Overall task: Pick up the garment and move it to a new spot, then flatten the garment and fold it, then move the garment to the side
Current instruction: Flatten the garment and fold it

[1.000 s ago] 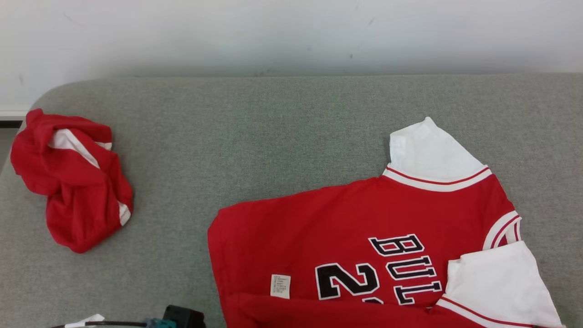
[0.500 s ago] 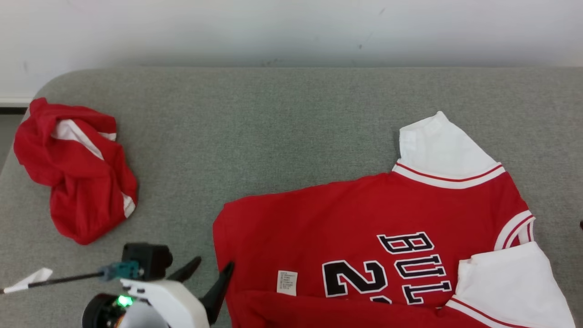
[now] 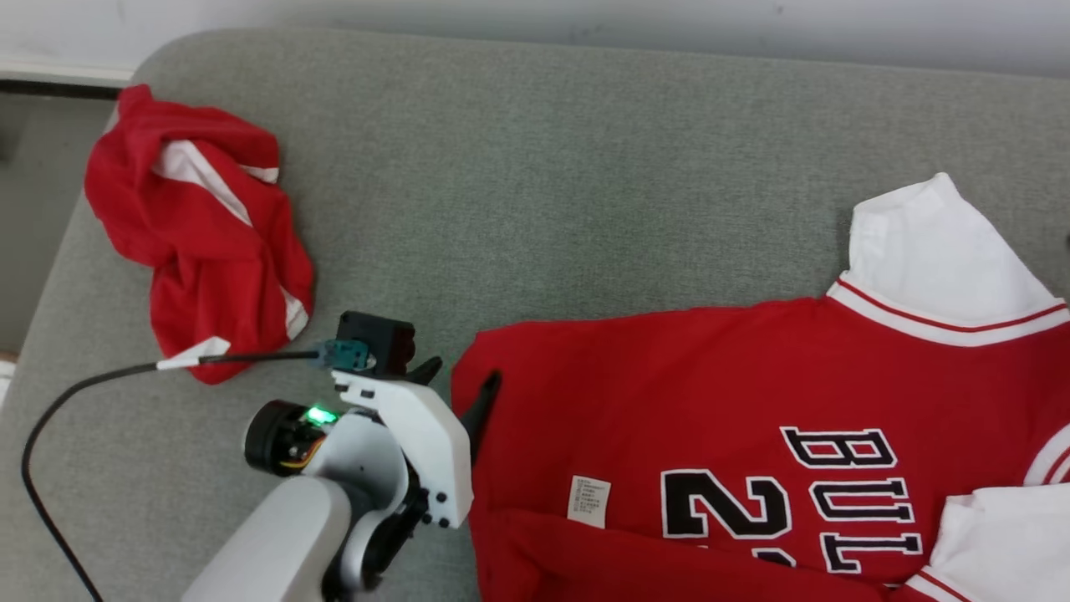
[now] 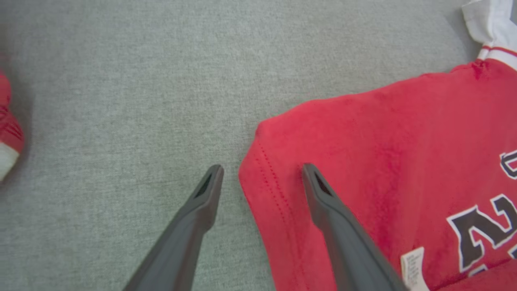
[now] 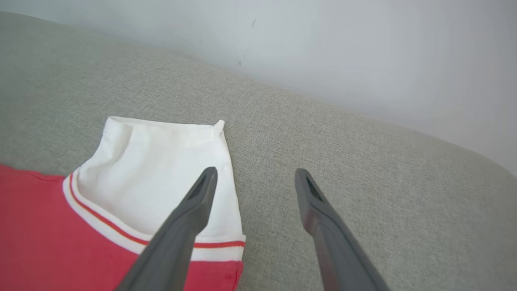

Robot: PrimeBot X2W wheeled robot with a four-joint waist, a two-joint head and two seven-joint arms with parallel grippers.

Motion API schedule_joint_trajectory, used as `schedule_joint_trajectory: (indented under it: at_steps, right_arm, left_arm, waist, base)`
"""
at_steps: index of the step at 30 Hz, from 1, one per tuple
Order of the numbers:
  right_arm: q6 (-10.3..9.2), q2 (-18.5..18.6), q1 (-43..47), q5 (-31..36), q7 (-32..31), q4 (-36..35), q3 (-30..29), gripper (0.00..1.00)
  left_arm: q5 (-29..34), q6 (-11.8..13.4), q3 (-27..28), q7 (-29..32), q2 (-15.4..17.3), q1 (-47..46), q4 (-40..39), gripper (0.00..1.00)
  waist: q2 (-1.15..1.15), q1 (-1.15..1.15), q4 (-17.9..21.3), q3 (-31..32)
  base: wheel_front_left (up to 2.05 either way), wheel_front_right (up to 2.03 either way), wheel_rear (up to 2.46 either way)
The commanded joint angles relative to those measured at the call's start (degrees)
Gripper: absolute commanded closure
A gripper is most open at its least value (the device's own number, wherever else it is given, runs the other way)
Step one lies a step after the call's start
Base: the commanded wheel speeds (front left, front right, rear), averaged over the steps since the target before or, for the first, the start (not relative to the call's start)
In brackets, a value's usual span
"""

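Garment (image 3: 710, 393) down and spread, folks: the red jersey lay on the grey fabric surface (image 3: 543, 209), off to my right in the head view, with its nearest edge turned over into a fold (image 3: 669, 560). I could read the black number (image 3: 723, 514) and lettering (image 3: 861, 493) on it, and a small white care label (image 3: 588, 500) sat near the hem.

My left gripper (image 3: 464, 372) stood with its fingers spread wide, holding nothing. In the left wrist view it (image 4: 262, 167) straddled the jersey's hem corner, one finger over red cloth, the other over bare grey. Whether the tips touched anything, I could not tell. A black cable (image 3: 50, 418) trailed away from that wrist.

My right gripper (image 5: 255, 171) was likewise apart and empty, one finger above the white sleeve (image 5: 161, 161), the other above the grey fabric just beside it.

Farther out, that sleeve (image 3: 928, 251) pointed away from me. Well off to the left, a second red piece (image 3: 201, 251) with white trim sat crumpled near the surface's far corner. Beyond it all ran a pale wall (image 5: 363, 48).
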State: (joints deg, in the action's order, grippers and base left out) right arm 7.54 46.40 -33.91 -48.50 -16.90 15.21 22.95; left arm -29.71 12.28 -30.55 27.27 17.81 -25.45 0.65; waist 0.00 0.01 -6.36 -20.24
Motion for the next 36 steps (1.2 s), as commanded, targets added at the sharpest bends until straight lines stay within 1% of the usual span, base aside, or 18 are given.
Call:
schedule_joint_trajectory:
  at_steps: [1, 8, 14, 20, 28, 36]
  right_arm:
    - [-0.12, -0.7, -2.0, 0.7, 0.3, 1.8, 1.0, 0.0]
    - [-0.12, -2.6, -7.4, -0.6, 1.6, 8.7, 5.6, 0.0]
    - [-0.12, -3.5, -10.6, -2.2, 2.0, 12.6, 9.8, 0.0]
    - [-0.12, -4.2, -12.4, -3.9, 3.1, 15.4, 12.2, 0.0]
    - [-0.12, -4.8, -14.9, -5.7, 4.5, 19.0, 16.0, 0.0]
    - [-0.12, -6.0, -17.4, -7.3, 6.0, 20.2, 19.9, 0.0]
  left_arm:
    - [0.1, -0.5, -0.4, -0.1, -0.8, -1.7, 1.8, 0.0]
    - [-0.1, -2.7, -2.5, -0.3, -4.0, -6.5, 7.9, 0.0]
    - [0.1, -3.9, -3.7, -0.7, -5.5, -8.9, 10.9, 0.0]
    - [0.0, -4.5, -4.1, -0.8, -5.6, -10.0, 11.9, 0.0]
    - [-0.2, -4.4, -4.1, -0.2, -5.0, -10.8, 11.4, 0.0]
    - [-0.2, -4.3, -4.7, 0.3, -5.4, -11.8, 11.2, 0.0]
  waist:
    - [0.0, -0.01, -1.7, -1.4]
    - [0.0, -0.01, -3.8, -2.7]
    - [0.0, -0.01, -4.7, -3.5]
    - [0.0, -0.01, -5.3, -3.7]
    - [0.0, -0.01, -5.9, -4.2]
    - [0.0, -0.01, -6.1, -5.5]
  base:
    - [0.0, 0.0, 0.0]
    - [0.0, 0.0, 0.0]
    - [0.0, 0.0, 0.0]
    - [0.0, 0.0, 0.0]
    - [0.0, 0.0, 0.0]
    - [0.0, 0.0, 0.0]
